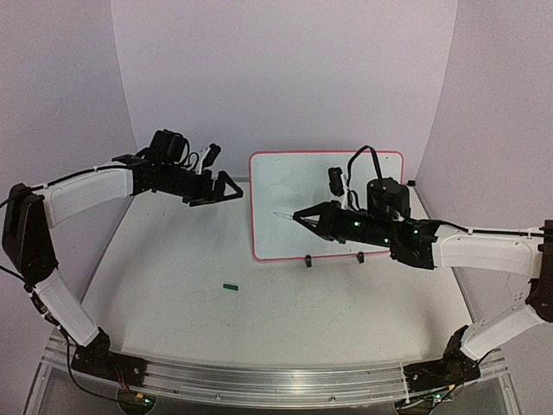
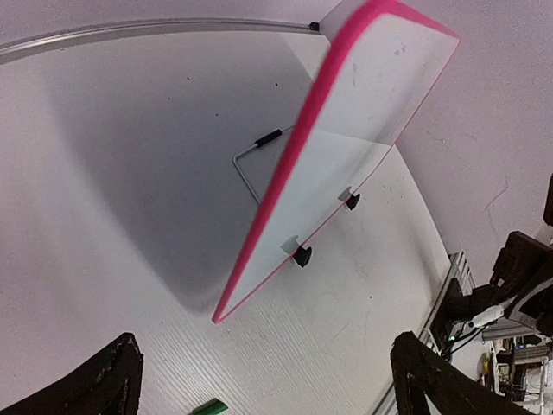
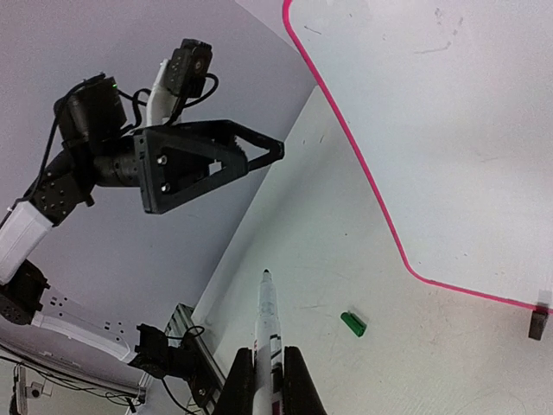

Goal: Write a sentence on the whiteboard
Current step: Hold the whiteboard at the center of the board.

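Note:
The whiteboard (image 1: 285, 186) with its red frame stands upright at the back centre on two black clip feet (image 1: 308, 259). Its face is blank; I see no green sentence on it. It also shows in the left wrist view (image 2: 328, 190) and the right wrist view (image 3: 449, 130). My right gripper (image 1: 313, 218) is shut on a white marker (image 1: 285, 214), uncapped, with its tip pointing left just in front of the board's lower left part. The marker also shows in the right wrist view (image 3: 268, 320). My left gripper (image 1: 235, 192) is open and empty, in the air just left of the board's left edge.
A small green marker cap (image 1: 230, 286) lies on the white table in front of the board, to its left; it also shows in the wrist views (image 2: 207, 406) (image 3: 352, 322). A wire stand (image 2: 251, 164) props the board from behind. Purple walls close in the back and sides.

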Robot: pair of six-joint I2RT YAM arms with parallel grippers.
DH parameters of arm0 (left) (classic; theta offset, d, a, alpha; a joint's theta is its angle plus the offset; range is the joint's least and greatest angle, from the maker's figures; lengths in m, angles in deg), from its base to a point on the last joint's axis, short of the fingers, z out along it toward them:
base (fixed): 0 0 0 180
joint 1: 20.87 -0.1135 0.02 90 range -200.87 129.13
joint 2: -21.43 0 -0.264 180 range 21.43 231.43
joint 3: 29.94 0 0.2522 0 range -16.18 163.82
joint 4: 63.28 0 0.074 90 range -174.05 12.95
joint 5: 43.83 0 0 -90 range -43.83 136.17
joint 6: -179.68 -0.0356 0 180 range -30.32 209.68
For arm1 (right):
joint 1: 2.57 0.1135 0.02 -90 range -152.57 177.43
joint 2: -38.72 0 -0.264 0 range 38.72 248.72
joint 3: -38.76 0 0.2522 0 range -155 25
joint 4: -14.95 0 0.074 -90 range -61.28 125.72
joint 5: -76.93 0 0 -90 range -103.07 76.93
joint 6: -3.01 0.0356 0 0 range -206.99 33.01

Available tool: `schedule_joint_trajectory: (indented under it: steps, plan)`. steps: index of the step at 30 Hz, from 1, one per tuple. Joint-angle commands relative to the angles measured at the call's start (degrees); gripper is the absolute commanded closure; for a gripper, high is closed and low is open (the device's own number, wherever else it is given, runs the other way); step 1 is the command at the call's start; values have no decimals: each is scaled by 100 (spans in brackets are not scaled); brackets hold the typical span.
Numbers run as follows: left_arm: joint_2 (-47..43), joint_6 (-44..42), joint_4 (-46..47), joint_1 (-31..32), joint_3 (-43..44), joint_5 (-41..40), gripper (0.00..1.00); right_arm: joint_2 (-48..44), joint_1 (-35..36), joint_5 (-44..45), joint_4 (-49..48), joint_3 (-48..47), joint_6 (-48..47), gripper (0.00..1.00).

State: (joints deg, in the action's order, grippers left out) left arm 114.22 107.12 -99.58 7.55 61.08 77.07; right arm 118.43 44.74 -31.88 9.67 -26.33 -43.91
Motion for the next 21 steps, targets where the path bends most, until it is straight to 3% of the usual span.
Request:
schedule_joint_trajectory:
  steps: [1,5,21]
  plan:
    - [494,-599,482,-178,780,1179,1,346,-206,-468,-81,-589,-201,100]
    - [926,-994,453,-194,1348,1429,5,536,-396,-597,-82,-866,-197,100]
    - [1909,-1704,41,-203,2412,1620,56,875,-605,-565,-74,-1422,-273,100]
